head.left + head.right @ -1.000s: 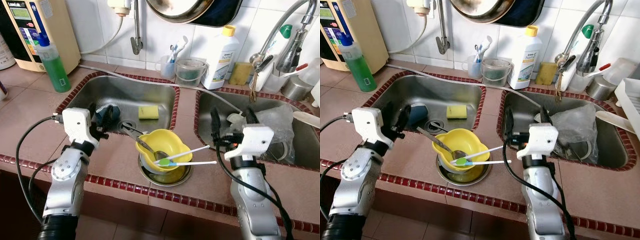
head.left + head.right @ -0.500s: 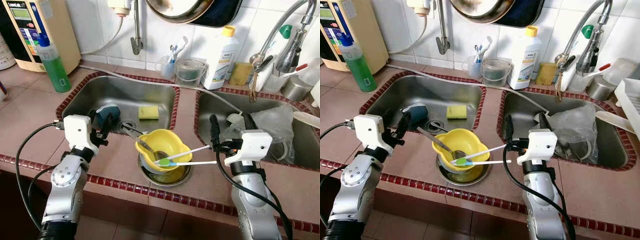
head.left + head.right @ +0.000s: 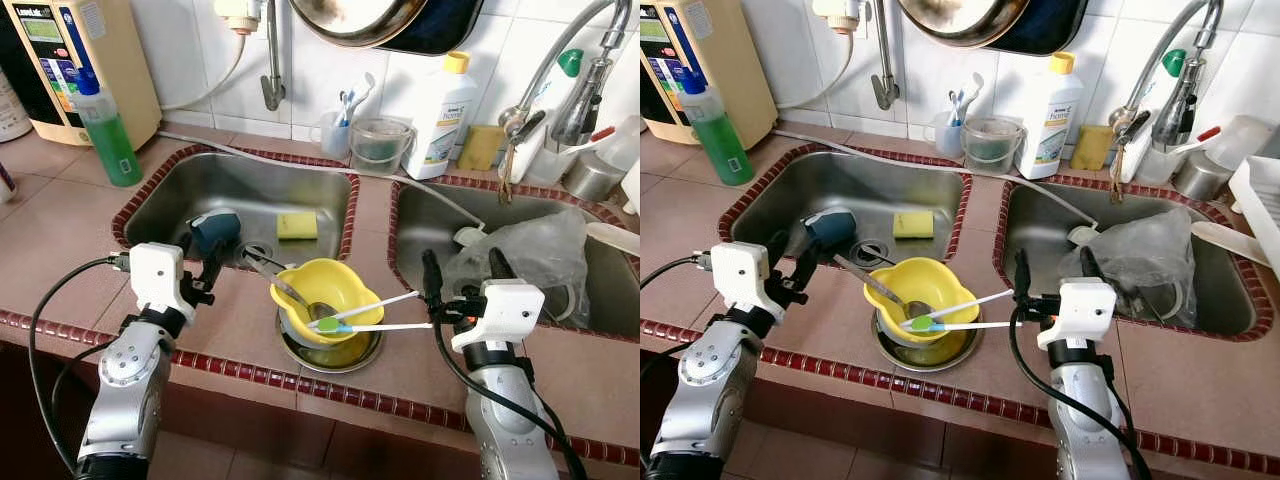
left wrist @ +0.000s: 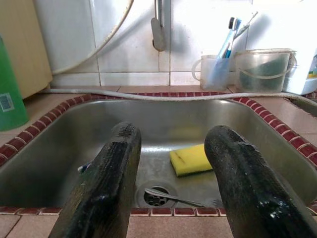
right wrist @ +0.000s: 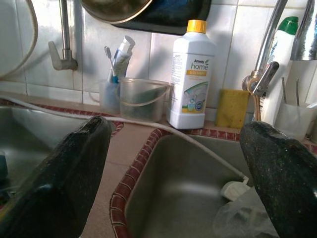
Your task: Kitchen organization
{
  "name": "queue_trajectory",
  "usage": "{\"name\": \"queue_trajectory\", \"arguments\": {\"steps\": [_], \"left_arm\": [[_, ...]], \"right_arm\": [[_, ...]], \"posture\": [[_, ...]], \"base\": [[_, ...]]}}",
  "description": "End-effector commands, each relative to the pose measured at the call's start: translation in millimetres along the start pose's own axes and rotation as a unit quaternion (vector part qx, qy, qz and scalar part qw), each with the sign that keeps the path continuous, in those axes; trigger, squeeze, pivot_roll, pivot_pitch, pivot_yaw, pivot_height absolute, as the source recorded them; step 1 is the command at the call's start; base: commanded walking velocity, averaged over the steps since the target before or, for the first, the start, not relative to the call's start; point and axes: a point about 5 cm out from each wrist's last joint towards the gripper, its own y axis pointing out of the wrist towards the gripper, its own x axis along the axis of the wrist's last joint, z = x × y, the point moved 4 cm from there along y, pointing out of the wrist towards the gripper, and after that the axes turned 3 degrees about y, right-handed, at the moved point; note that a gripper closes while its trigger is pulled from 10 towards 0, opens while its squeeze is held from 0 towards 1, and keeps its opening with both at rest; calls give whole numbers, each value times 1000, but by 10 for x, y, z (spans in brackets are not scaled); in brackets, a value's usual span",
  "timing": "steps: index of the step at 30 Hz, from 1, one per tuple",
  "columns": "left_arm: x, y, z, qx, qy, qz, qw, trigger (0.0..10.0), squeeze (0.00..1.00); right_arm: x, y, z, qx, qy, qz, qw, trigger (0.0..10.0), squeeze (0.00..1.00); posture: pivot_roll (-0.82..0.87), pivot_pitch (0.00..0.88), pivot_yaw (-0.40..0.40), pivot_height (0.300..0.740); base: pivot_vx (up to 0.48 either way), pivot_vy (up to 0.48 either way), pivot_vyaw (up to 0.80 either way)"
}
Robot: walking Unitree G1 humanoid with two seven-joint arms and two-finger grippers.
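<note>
A yellow bowl (image 3: 318,288) holding a metal spoon (image 3: 300,298) sits in a steel bowl (image 3: 335,352) on the tiled counter (image 3: 240,325) at the front, between the two sinks. Two white sticks with green and blue ends (image 3: 378,312) lie across its rim, pointing right. My left gripper (image 3: 200,256) hovers open over the front rim of the left sink (image 3: 250,190), to the left of the bowls. My right gripper (image 3: 463,268) is open at the front rim of the right sink (image 3: 420,225), with its left finger just beyond the sticks' tips. Both grippers hold nothing.
The left sink holds a yellow sponge (image 4: 190,159), a dark blue object (image 3: 215,230) and a utensil by the drain (image 4: 171,197). A crumpled plastic bag (image 3: 530,245) fills the right sink. Along the wall stand a green bottle (image 3: 108,125), a toothbrush cup (image 5: 110,91), a clear pail (image 5: 141,99), a white detergent bottle (image 5: 190,74) and a faucet (image 3: 560,70).
Both grippers have lowered slightly at the front rims of the sinks. The bowls and sticks have not moved.
</note>
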Motion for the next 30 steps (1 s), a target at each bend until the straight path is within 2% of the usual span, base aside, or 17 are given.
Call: {"name": "queue_trajectory", "arguments": {"steps": [1,11,15,17,18,19,21,24,27,30], "left_arm": [[50,2,-28,-12,14,-5,1000,10000,0],[50,-17,-32,-13,18,-10,1000,10000,0],[61,-30,-37,-28,-6,-4,1000,10000,0],[66,-34,-29,-31,-4,-3,1000,10000,0],[60,-48,26,-32,7,1,999,10000,0],[60,-48,26,-32,7,1,999,10000,0],[72,-65,150,-28,2,7,1000,10000,0],[103,-92,216,-35,-3,6,999,10000,0],[111,-162,328,-34,-39,17,999,10000,0],[111,-169,360,-26,-54,18,998,10000,0]], "right_arm": [[63,-6,-3,-3,-2,-10,1000,10000,0],[47,-51,-28,-10,-6,-6,1000,10000,0],[106,-41,-13,10,-11,-10,1000,10000,0],[120,-35,-12,17,-9,-9,1000,10000,0],[151,-23,-22,30,4,-7,1000,10000,0],[151,-23,-22,30,4,-7,1000,10000,0],[207,-17,-11,58,22,-5,998,10000,0],[253,-22,5,77,31,-5,997,10000,0],[260,-76,63,113,43,9,993,10000,0],[254,-90,71,118,45,13,992,10000,0]], "posture": [[37,0,18,740],[32,0,24,740],[30,0,28,740],[33,0,25,740],[36,0,22,740],[36,0,22,740],[40,0,17,740],[42,0,14,740],[45,0,10,740],[49,0,8,740]], "base": [[0,0,0],[0,0,0],[0,0,0],[0,0,0],[0,0,0],[0,0,0],[0,0,0],[0,0,0],[0,0,0],[0,0,0]]}}
